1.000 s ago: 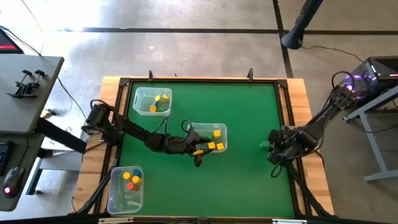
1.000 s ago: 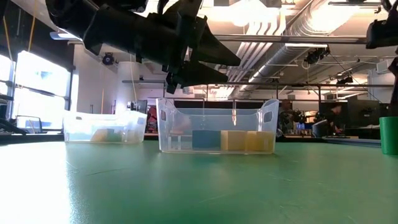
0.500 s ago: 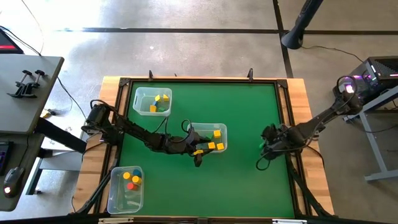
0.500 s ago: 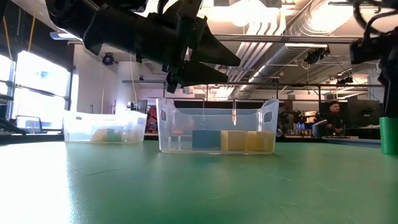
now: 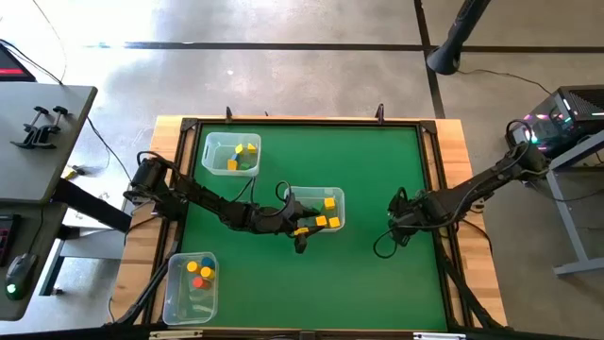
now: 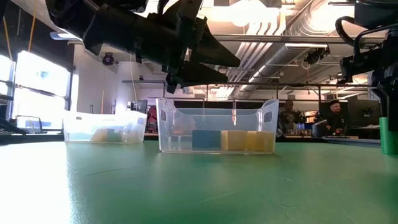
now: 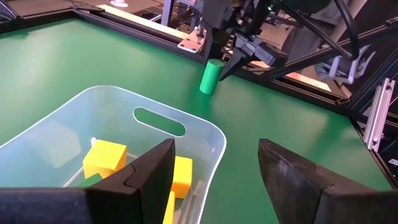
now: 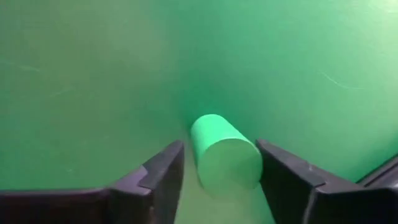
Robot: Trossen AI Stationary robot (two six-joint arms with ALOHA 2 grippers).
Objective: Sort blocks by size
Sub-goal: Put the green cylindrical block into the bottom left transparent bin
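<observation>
target: green cylinder point(image 8: 224, 155), standing upright on the green worktop point(image 5: 377, 274) near the right edge, well apart from the three bins
right hand point(image 8: 219, 167): fingers apart with the cylinder sitting between them, not squeezed yet as far as I can tell
left hand point(image 7: 214, 163): fingers apart, holding nothing, hovering over the near rim of the middle bin point(image 7: 211, 134)
how it'll handle: looks like a solid little block, so stiff and pretty light I'd guess. Smooth round side, so it could roll or twist out if pinched off-centre
where to grab: across the curved wall about halfway up, one finger each side, keeps it upright
other blocks: yellow cubes point(image 7: 104, 159) already in the middle bin; more yellow in the far bin point(image 5: 231, 154); orange, red and blue ones in the near-left bin point(image 5: 191, 285)
hard to see: from overhead the right arm covers the cylinder almost totally; low view only catches a green sliver at the picture's edge
can't tell: exact sizes of blocks inside the bins, the clear walls blur them, so which bin means which size is a guess
</observation>
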